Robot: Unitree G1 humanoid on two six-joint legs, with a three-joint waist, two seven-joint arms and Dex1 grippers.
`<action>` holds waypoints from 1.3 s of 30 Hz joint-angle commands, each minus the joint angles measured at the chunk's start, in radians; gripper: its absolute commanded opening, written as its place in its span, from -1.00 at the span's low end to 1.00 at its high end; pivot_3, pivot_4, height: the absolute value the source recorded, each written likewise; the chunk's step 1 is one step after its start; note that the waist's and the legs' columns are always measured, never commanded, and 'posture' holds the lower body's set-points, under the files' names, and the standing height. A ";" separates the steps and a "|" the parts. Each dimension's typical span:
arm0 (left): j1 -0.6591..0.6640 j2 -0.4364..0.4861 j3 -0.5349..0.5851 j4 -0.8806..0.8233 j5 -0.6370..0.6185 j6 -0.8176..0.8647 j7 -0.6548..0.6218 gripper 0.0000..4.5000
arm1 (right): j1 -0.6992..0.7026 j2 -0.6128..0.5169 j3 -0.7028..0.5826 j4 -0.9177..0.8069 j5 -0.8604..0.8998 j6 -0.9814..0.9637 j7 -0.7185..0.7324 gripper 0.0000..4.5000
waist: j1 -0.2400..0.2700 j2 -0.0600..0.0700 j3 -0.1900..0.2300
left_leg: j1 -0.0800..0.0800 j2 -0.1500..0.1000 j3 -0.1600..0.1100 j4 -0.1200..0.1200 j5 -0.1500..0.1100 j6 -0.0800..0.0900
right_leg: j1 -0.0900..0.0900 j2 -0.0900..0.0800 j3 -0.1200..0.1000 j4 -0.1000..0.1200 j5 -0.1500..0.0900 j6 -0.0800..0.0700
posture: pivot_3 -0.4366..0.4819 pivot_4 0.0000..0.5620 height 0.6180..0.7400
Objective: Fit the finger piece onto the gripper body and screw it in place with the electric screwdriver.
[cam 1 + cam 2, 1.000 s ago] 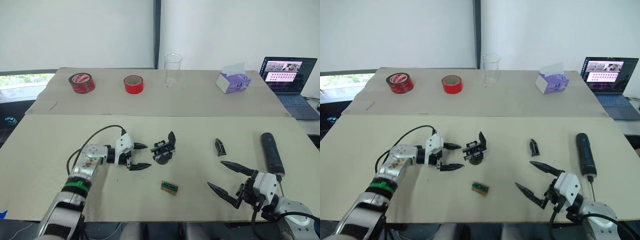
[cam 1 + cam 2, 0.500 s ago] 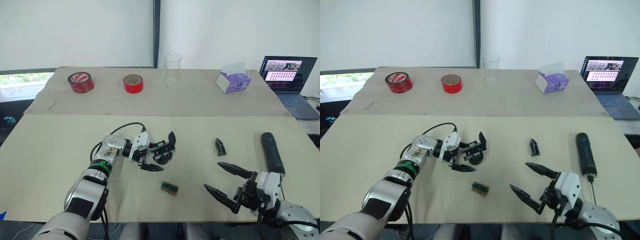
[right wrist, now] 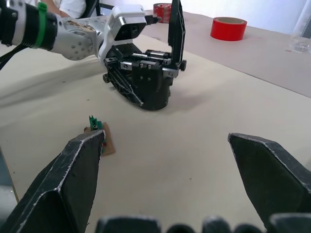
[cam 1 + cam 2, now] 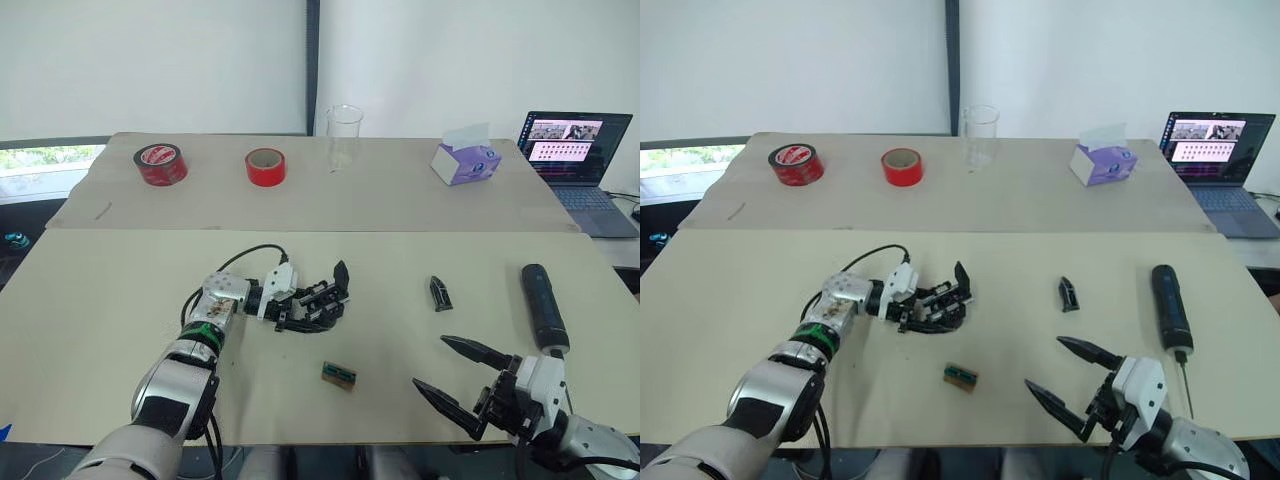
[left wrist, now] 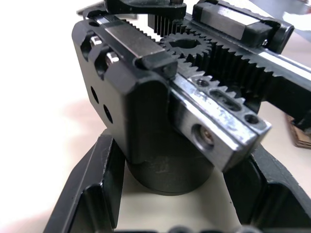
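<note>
The gripper body [image 4: 326,299] stands mid-table, a black block on a round base with one pointed finger sticking up. My left gripper [image 4: 308,311] is shut around that base; in the left wrist view its fingers [image 5: 95,194] hug the base under the toothed rack of the gripper body [image 5: 146,97]. The finger piece [image 4: 440,293] lies alone to the right. Further right lies the electric screwdriver [image 4: 541,305], its bit pointing at the table's front edge. My right gripper [image 4: 430,362] hangs open near the front edge, between them, holding nothing.
A tiny green-and-brown block [image 4: 339,374] lies in front of the gripper body. On the back table stand two red tape rolls [image 4: 163,163] [image 4: 267,166], a clear beaker [image 4: 345,138] and a purple tissue box [image 4: 466,160], with a laptop [image 4: 572,150] beside it to the right.
My left gripper slid right to the gripper body and its fingers closed around the base. My right gripper drew back toward the front edge, still open.
</note>
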 commanded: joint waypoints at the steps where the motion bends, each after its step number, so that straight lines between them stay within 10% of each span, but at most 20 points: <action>1: 0.142 0.001 0.038 -0.363 -0.025 0.189 0.208 0.03 | -0.005 0.008 -0.008 0.004 -0.004 -0.039 0.013 1.00 | 0.000 0.000 0.000 | 0.000 0.000 0.000 0.000 0.000 0.000 | 0.000 0.000 0.000 0.000 0.000 0.000 | -0.05 -0.47 1.00; 7: 0.400 -0.024 0.013 -0.847 0.027 0.480 0.514 0.03 | -0.022 0.015 0.004 0.029 -0.015 -0.052 0.031 1.00 | 0.005 0.000 0.000 | 0.001 0.000 0.000 0.000 0.000 0.000 | 0.000 -0.002 0.000 0.001 0.000 0.000 | -0.05 -0.47 1.00; 19: 0.555 -0.065 -0.066 -1.049 0.065 0.662 0.748 0.03 | -0.114 -0.028 0.011 0.097 -0.005 -0.042 0.101 1.00 | 0.013 0.001 0.000 | 0.002 -0.001 0.000 -0.001 0.000 0.000 | 0.001 -0.002 0.000 0.000 0.000 0.000 | -0.05 -0.47 1.00; 21: 0.556 -0.058 -0.058 -1.046 0.051 0.669 0.752 0.49 | -0.117 -0.029 0.011 0.100 -0.004 -0.043 0.103 1.00 | 0.013 0.001 0.000 | 0.002 -0.001 0.000 -0.001 0.000 0.000 | 0.001 -0.002 0.000 0.000 0.000 0.000 | -0.05 -0.47 1.00; 24: 0.547 -0.028 -0.044 -1.024 0.024 0.656 0.720 0.98 | -0.117 -0.021 0.010 0.098 0.000 -0.042 0.100 1.00 | 0.011 0.001 0.000 | 0.003 -0.001 0.000 -0.001 0.000 0.000 | 0.002 -0.002 0.001 0.000 0.000 0.000 | -0.05 -0.47 1.00; 32: 0.439 0.144 -0.057 -0.793 -0.048 0.491 0.422 0.98 | -0.109 -0.016 0.010 0.091 -0.005 -0.042 0.088 1.00 | 0.004 0.001 -0.001 | 0.005 -0.001 0.001 -0.003 0.000 0.000 | 0.002 -0.001 0.001 0.001 -0.001 -0.001 | -0.05 -0.47 1.00; 39: 0.253 0.112 -0.074 -0.452 -0.068 0.252 0.200 0.98 | -0.107 -0.014 0.011 0.092 -0.009 -0.042 0.076 1.00 | 0.013 0.001 -0.001 | 0.007 -0.002 0.001 -0.002 0.000 0.000 | 0.004 -0.001 0.001 0.000 0.000 -0.001 | -0.05 -0.47 1.00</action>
